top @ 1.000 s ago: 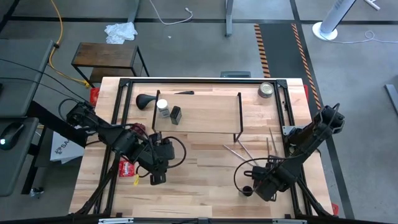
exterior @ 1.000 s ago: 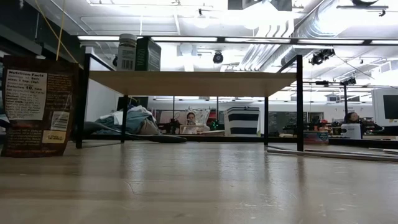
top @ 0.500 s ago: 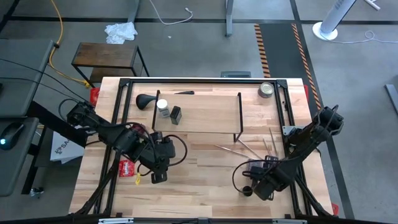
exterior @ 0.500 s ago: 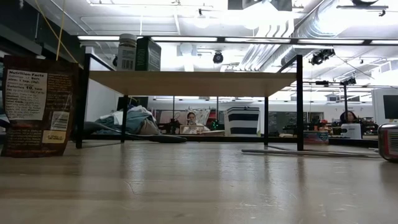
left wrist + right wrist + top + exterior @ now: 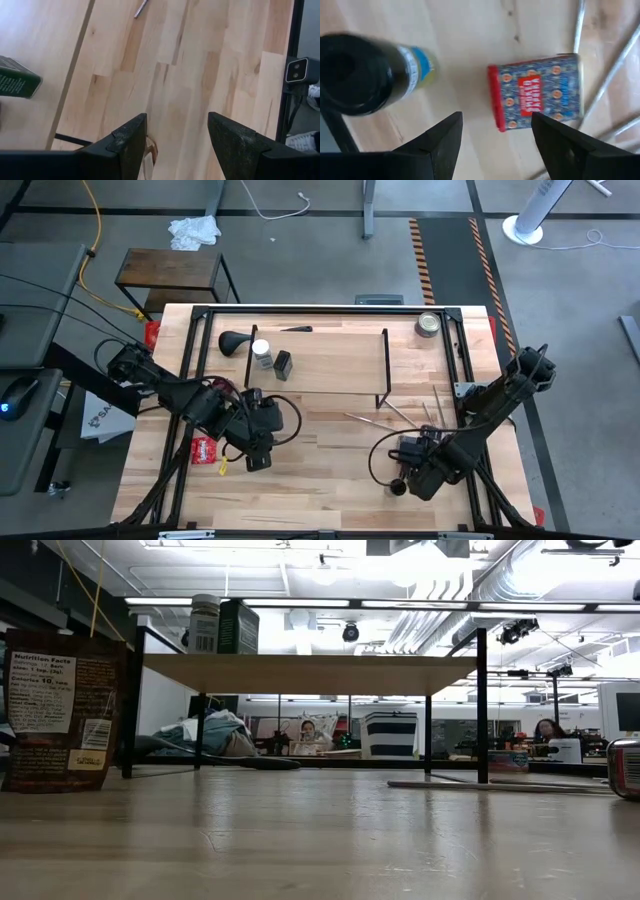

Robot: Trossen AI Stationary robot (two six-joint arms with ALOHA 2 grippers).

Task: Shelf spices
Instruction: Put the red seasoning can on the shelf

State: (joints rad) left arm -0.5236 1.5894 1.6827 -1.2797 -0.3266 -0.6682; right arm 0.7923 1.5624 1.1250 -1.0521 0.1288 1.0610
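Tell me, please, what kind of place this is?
Probably a robotics lab or workshop in a large open room. Two robot arms work at a butcher-block table on a concrete floor. Beyond the shelf, the low view shows exposed ceiling ducts, other desks and a seated person.

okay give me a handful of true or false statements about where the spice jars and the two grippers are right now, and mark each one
1. Two containers stand on the shelf: a white-capped jar and a dark green tin. True.
2. The right gripper has its jaws shut on the red-capped tin. False: the jaws are open above it.
3. A black-capped jar sits beside that tin. True.
4. The left gripper holds a jar. False: it is open and empty.
5. The round silver tin is on the shelf. False: it sits on the tabletop.
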